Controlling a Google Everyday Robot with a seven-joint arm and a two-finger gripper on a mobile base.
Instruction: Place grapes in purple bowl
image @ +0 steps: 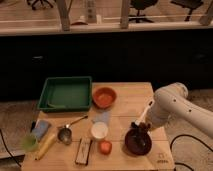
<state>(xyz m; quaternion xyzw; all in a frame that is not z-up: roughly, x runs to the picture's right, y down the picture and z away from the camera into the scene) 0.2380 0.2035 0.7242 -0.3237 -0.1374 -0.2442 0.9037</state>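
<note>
The purple bowl (pixel 137 144) sits on the wooden table near its front right corner, dark and glossy. My gripper (pixel 140 128) hangs from the white arm (pixel 170 105), which comes in from the right. It is just over the bowl's far rim. A dark lump (pixel 143 131) shows at the gripper's tip against the bowl. I cannot make out whether this lump is the grapes. No grapes lie anywhere else on the table.
A green tray (pixel 65 92) stands at the back left, with an orange bowl (pixel 104 96) beside it. A white cup (pixel 99 130), a red-orange fruit (pixel 104 147), a dark box (pixel 83 150) and a metal scoop (pixel 65 134) lie left of the purple bowl. A blue sponge (pixel 41 129) lies at the far left.
</note>
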